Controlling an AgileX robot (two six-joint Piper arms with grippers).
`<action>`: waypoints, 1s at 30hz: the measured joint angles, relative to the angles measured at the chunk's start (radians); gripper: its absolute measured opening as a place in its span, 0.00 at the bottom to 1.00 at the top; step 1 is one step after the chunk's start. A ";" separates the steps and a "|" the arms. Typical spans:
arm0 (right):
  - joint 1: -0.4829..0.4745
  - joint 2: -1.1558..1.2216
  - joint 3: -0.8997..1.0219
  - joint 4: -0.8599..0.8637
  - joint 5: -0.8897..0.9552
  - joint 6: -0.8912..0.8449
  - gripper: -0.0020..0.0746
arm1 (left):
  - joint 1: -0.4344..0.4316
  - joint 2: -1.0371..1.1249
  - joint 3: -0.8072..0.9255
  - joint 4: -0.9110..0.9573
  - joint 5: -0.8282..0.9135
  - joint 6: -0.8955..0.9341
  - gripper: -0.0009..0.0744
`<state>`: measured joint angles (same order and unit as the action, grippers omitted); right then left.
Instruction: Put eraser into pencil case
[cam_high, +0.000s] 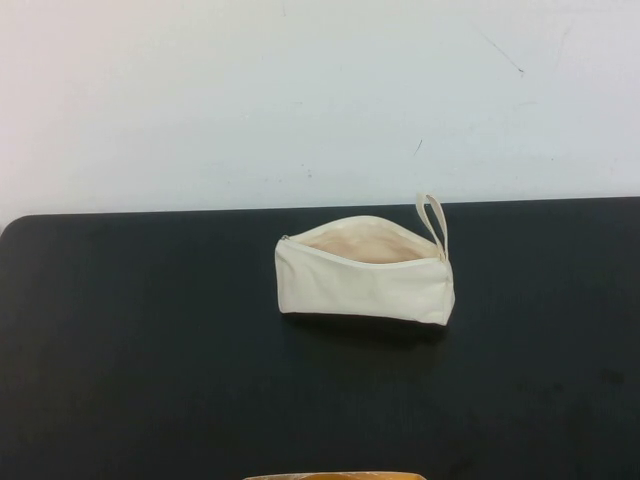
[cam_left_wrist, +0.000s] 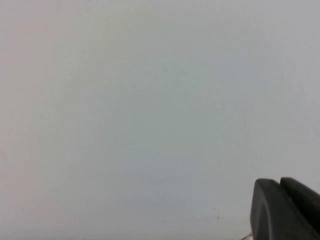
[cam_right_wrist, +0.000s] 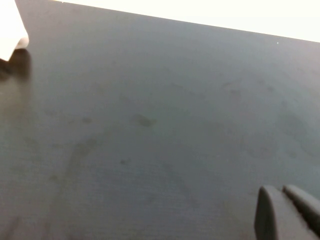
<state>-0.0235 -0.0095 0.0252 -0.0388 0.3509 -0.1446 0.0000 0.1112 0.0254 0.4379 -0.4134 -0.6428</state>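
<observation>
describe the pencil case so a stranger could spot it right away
On the black table, look near the middle toward the far edge below the white wall. The pencil case is a cream fabric pouch, unzipped to show tan lining, with a loop strap at its right end.

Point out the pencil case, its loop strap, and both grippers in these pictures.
pencil case (cam_high: 365, 288): high view, front fabric panel.
loop strap (cam_high: 437, 222): high view, strap's upright band.
left gripper (cam_left_wrist: 281, 210): left wrist view, dark fingertips.
right gripper (cam_right_wrist: 285, 212): right wrist view, dark fingertips.

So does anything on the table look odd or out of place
The cream-white fabric pencil case lies unzipped on the black table, but no eraser shows in any view. Left gripper faces a pale wall; right gripper hangs over bare table.
</observation>
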 joint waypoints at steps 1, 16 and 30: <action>0.000 0.000 0.000 0.000 0.000 0.000 0.02 | -0.006 -0.036 0.000 -0.034 0.054 0.020 0.01; 0.000 0.000 0.000 0.000 0.000 0.000 0.02 | -0.013 -0.121 0.000 -0.483 0.670 0.521 0.01; 0.000 0.000 0.000 0.000 0.000 0.000 0.02 | -0.016 -0.121 -0.004 -0.525 0.742 0.579 0.01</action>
<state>-0.0235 -0.0095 0.0252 -0.0388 0.3509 -0.1446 -0.0160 -0.0096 0.0218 -0.0873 0.3282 -0.0637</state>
